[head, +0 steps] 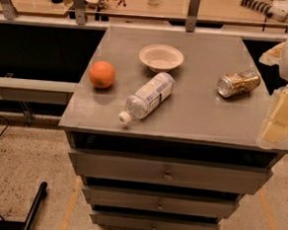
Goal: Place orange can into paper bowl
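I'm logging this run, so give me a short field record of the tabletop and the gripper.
orange can: on its side, right of cabinet top
paper bowl: upright, empty, back centre
bottle: lying down, front centre
orange fruit: left side
gripper: at right edge, apart from can
task state: can not yet in bowl

Grey worktop (pixel 198 116): the orange can (pixel 238 83) lies on its side at the right, well apart from the paper bowl (pixel 161 58), which stands upright and empty at rear centre. A clear bottle (pixel 147 97) lies on its side near the bowl, cap toward the front edge, and an orange fruit (pixel 102 74) sits at the left. The gripper (pixel 281 116) hangs at the worktop's right edge, near the can but apart from it.
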`<state>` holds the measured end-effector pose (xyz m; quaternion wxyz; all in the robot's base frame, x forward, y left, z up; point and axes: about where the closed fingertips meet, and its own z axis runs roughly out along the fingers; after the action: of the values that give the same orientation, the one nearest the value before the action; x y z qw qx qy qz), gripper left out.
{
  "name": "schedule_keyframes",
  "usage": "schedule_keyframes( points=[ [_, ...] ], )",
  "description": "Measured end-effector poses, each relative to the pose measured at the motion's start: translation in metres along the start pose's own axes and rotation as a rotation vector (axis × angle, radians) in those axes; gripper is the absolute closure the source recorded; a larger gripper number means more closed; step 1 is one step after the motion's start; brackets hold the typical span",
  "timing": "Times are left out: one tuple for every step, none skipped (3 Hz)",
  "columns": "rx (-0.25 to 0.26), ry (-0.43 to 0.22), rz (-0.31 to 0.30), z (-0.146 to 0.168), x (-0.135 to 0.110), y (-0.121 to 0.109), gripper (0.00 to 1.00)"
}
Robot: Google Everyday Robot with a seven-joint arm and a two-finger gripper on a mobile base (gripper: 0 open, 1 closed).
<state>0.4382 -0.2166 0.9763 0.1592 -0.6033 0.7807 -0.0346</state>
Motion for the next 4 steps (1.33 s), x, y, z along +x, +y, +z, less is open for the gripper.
schedule_keyframes(
  points=[
    [0.000, 0.000, 0.000, 0.000, 0.000, 0.000, 0.00],
    [0.038, 0.039, -0.047, -0.001, 0.009, -0.023, 0.00],
    [0.055, 0.091, -0.130, -0.005, 0.036, -0.068, 0.00],
    [-0.012, 0.096, -0.232, 0.016, 0.058, -0.114, 0.00]
  ],
)
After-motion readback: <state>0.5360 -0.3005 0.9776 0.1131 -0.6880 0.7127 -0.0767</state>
